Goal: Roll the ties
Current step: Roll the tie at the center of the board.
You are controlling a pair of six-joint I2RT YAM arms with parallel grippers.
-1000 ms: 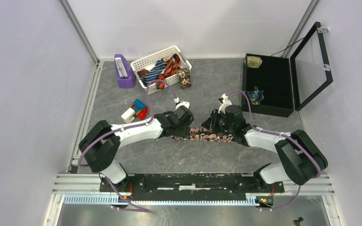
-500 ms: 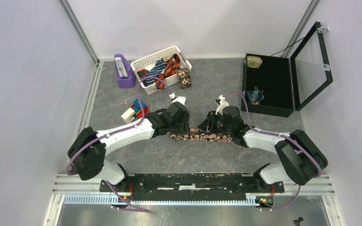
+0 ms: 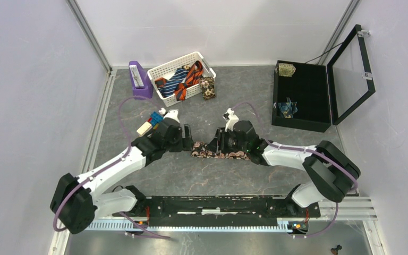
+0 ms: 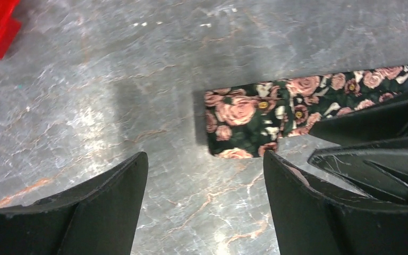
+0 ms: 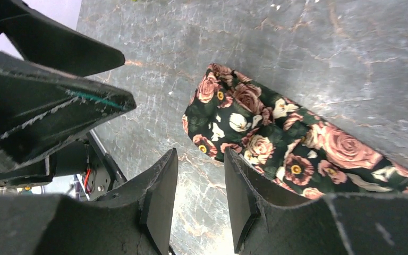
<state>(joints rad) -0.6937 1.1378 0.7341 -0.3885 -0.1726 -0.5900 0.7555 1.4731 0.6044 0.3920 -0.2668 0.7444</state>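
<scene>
A dark tie [image 3: 224, 152] with pink and cream roses lies flat in a short strip at the table's middle. Its squared left end [image 4: 244, 114] shows in the left wrist view, beyond my left gripper [image 4: 204, 159], which is open over bare table. My left gripper [image 3: 189, 143] sits just left of that end. My right gripper [image 3: 216, 144] hovers over the strip's left part. In the right wrist view the right gripper [image 5: 200, 159] is open with bare table between its fingers, and the tie [image 5: 276, 138] lies beside the right finger. Several more ties [image 3: 183, 78] fill the white basket [image 3: 164, 68].
A tan floral tie [image 3: 208, 87] lies right of the basket. A purple holder [image 3: 139, 79] stands at its left. Toy blocks [image 3: 151, 123] sit near the left arm. The open black case [image 3: 311, 90] at the right holds two rolled ties [image 3: 287, 108].
My left gripper has let go of the tie, opened wide and drawn back to the left. My right gripper has slid left along the tie and opened. The tie still lies in the same place.
</scene>
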